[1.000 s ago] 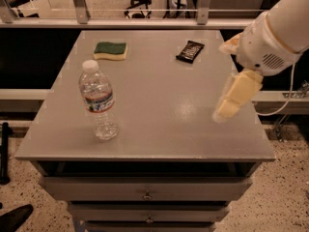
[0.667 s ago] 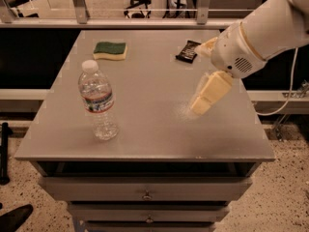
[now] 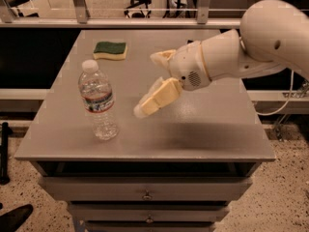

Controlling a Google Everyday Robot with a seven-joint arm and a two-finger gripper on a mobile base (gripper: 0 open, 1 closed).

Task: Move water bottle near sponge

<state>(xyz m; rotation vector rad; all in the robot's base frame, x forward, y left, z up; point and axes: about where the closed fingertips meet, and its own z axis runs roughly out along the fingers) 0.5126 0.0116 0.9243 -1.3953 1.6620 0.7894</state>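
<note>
The water bottle (image 3: pixel 99 103) stands upright on the front left of the grey table (image 3: pixel 203 134). It is clear and ribbed, with a white cap and a pale label with a red band. The sponge (image 3: pixel 110 50), green on top over a yellow base, lies flat at the back left, well behind the bottle. My gripper (image 3: pixel 150 83) hangs over the table's middle, just right of the bottle and apart from it. Its cream fingers (image 3: pixel 155 98) are spread open and hold nothing.
My white arm (image 3: pixel 251 52) reaches in from the right across the back right of the table. The table has drawers (image 3: pixel 145 195) below its front edge. A railing and office chairs stand behind the table. The floor drops away on both sides.
My gripper and arm have swung left across the table toward the bottle. The arm now covers the dark wrapper at the back. The bottle and sponge have not moved.
</note>
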